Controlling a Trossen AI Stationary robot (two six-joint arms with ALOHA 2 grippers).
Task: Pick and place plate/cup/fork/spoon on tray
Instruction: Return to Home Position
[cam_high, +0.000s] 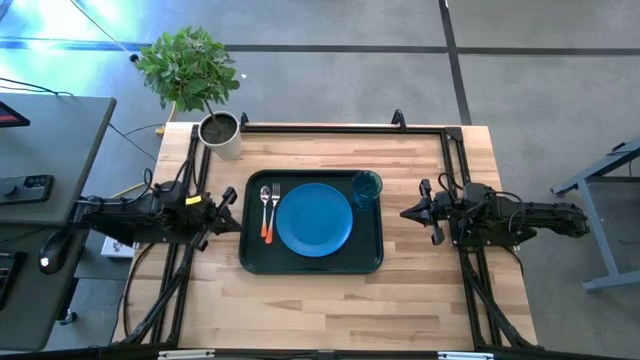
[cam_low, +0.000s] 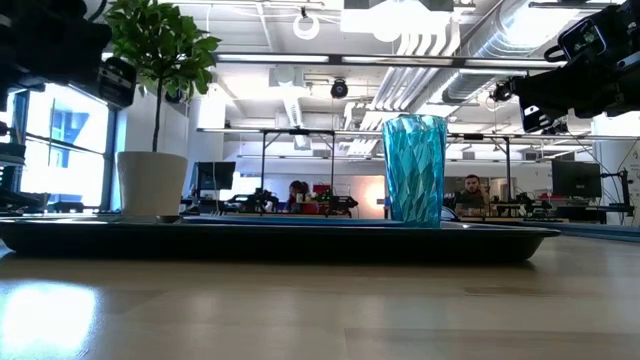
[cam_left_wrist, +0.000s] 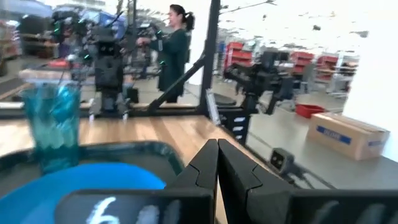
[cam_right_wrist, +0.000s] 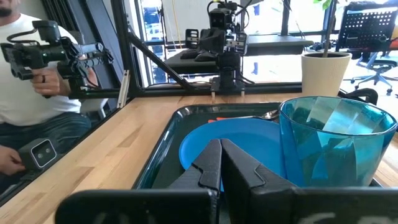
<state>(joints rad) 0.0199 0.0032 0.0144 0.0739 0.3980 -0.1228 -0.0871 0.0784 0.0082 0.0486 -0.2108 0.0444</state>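
tray (cam_high: 310, 268), centre-frame: 4 items | left gripper (cam_high: 233, 207), right gripper (cam_high: 408, 212): jaws closed, empty | risk: cup (cam_high: 366, 186) tipped if brushed by right gripper

Fork (cam_high: 273, 208) and spoon (cam_high: 265, 210) out of sight behind the tray (cam_low: 300, 243) in the low view

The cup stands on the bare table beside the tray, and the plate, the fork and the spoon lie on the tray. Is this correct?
Not quite. The cup stands on the tray itself, in a corner on the right arm's side, as the high view shows. The plate, the fork and the spoon do lie on the tray.
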